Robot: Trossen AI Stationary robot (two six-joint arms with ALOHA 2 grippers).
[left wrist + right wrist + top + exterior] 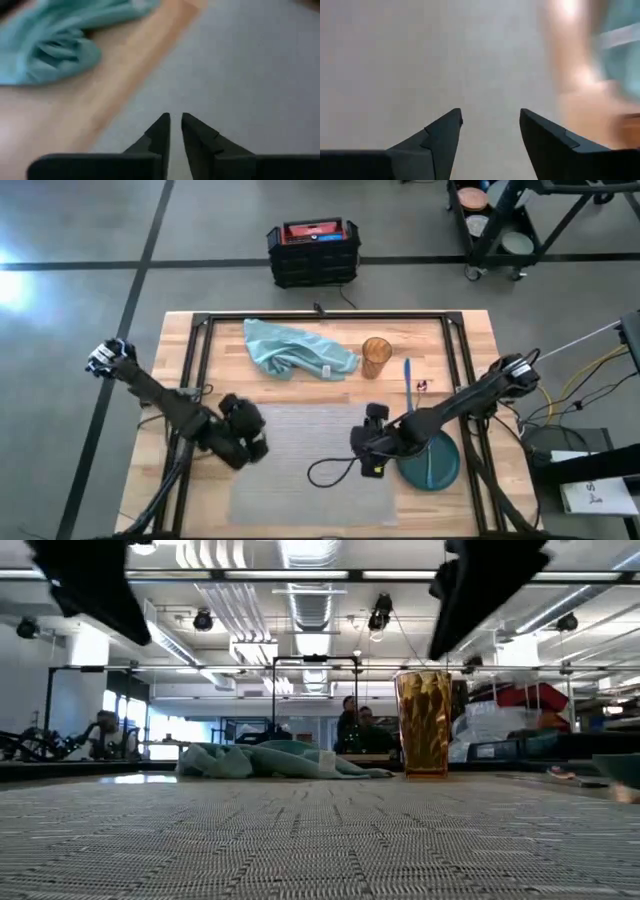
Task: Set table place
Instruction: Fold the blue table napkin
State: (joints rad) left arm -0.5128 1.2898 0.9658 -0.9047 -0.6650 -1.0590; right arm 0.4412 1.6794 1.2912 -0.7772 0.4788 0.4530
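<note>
Grey woven placemat [310, 460] lies flat at the near middle of the wooden table [470, 340], with a teal napkin [295, 350] and amber glass [376, 357] beyond it and a green plate [432, 462] just off its right edge. Over its left edge hovers the left gripper [175, 127], fingers nearly closed on nothing. Over its right edge hangs the right gripper [490, 122], fingers spread and empty.

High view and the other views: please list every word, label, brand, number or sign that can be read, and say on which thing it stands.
No text can be read in any view.
The black crate with the red top on the floor shows a small mark, too small to read.
The white box at the right edge carries dark marks, too small to read.
The amber glass, napkin and placemat show no print.
</note>
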